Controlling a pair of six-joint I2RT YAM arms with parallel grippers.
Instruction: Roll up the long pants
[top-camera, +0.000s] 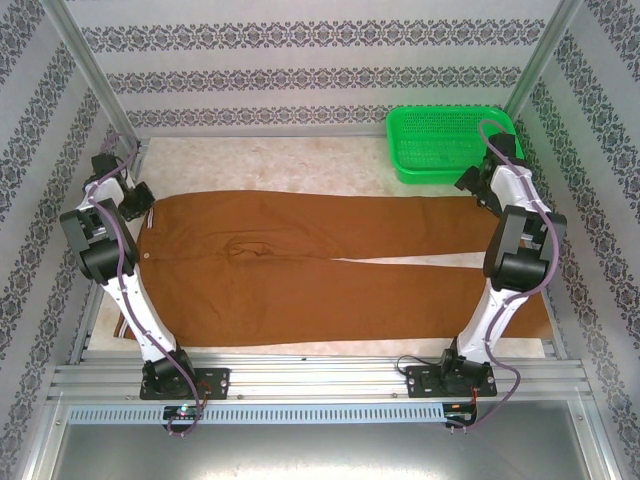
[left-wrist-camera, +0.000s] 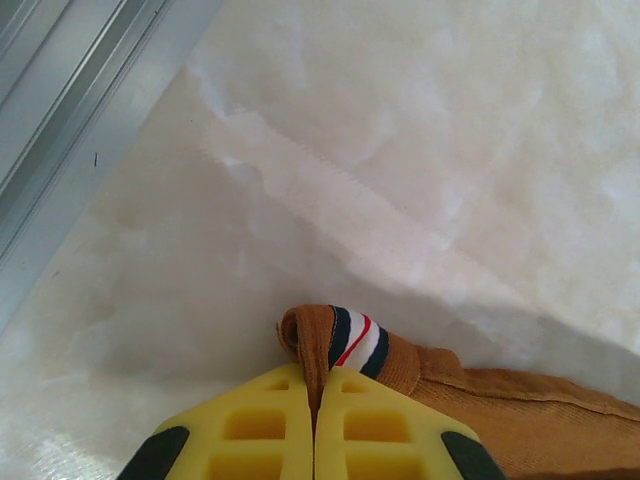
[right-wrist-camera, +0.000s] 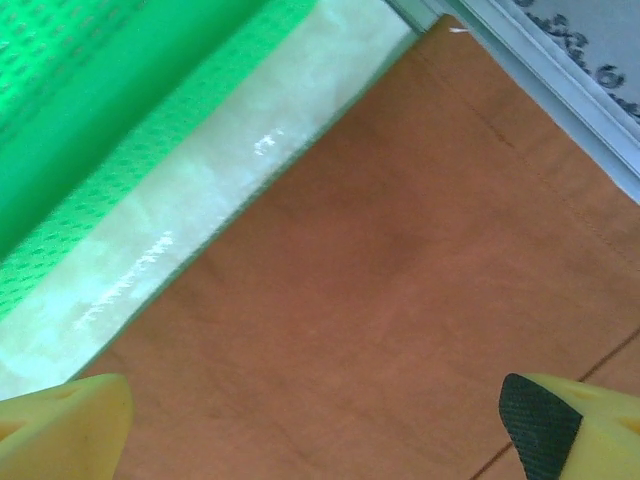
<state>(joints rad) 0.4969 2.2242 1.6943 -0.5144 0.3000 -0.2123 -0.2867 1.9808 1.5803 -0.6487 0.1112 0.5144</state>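
A robot test cell in a lab is indicated: a marbled table (top-camera: 290, 165) is boxed in by patterned wall panels (top-camera: 300, 60) on aluminium posts (top-camera: 78, 50), and the left arm (top-camera: 135, 305) and right arm (top-camera: 485, 315) are bolted to rails (top-camera: 320, 375) at its near edge.

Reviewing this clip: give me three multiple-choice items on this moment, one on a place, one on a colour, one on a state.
1. The green basket stands: A at the table's far right corner; B at its near left; C on the cloth.
2. The long pants are: A blue; B rust-brown; C grey.
3. The left claw is: A open above the table; B shut on the pants' waistband corner; C shut on the basket.
Key: 1 A, it sits beyond the trouser legs; 2 B, the cloth shows rust-brown; 3 B, its fingers pinch the fold.
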